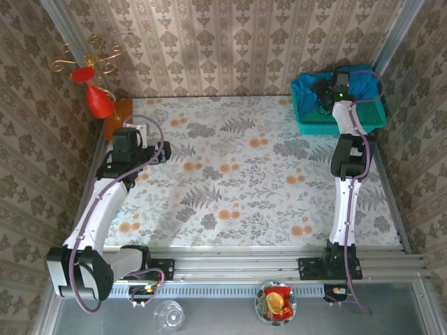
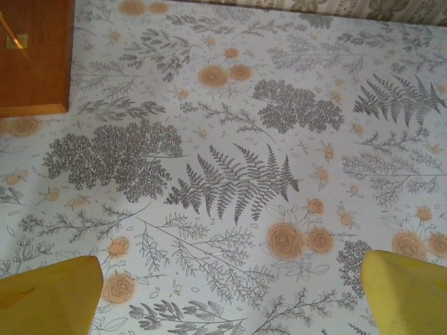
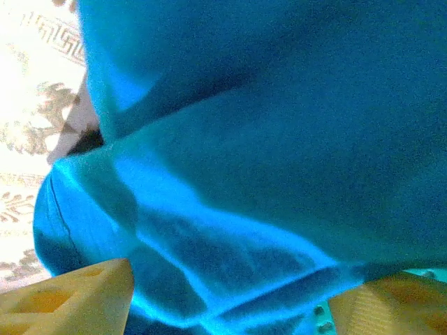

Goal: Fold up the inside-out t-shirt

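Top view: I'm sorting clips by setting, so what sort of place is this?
Probably a robot test booth dressed like a home: wallpapered walls close around a floral-covered table, and metal rails carry two robot arms.

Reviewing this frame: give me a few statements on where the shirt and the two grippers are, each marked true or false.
1. The t-shirt lies bunched in the teal basket at the table's far right corner. True.
2. The left gripper holds a sleeve. False: it is open above the bare table, near a wooden block.
3. The right gripper is right at the blue cloth. True.
4. The t-shirt is spread flat mid-table. False: it is in the basket.
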`<action>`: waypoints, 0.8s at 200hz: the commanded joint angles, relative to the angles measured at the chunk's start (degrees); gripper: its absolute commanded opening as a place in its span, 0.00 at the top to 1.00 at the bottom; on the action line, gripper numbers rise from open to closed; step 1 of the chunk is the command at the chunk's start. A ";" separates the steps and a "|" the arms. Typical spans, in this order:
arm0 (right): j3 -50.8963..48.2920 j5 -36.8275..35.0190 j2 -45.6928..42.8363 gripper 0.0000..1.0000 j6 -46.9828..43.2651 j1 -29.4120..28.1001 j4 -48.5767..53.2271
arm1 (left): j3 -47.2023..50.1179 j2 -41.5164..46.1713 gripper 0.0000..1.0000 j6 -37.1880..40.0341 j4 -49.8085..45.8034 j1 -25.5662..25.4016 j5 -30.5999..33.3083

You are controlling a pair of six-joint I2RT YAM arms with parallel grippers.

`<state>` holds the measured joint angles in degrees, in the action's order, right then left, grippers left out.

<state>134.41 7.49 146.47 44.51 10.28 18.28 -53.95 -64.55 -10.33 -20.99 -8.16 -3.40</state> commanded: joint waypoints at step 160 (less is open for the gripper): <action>-19.06 4.98 -31.81 1.00 -3.15 -3.21 -4.38 | -8.36 -3.29 0.08 -1.95 4.79 -1.38 -12.43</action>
<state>117.73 9.72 122.06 43.99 7.57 15.86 -59.31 -67.40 -10.44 -18.87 -9.04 -11.55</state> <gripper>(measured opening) 0.066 0.927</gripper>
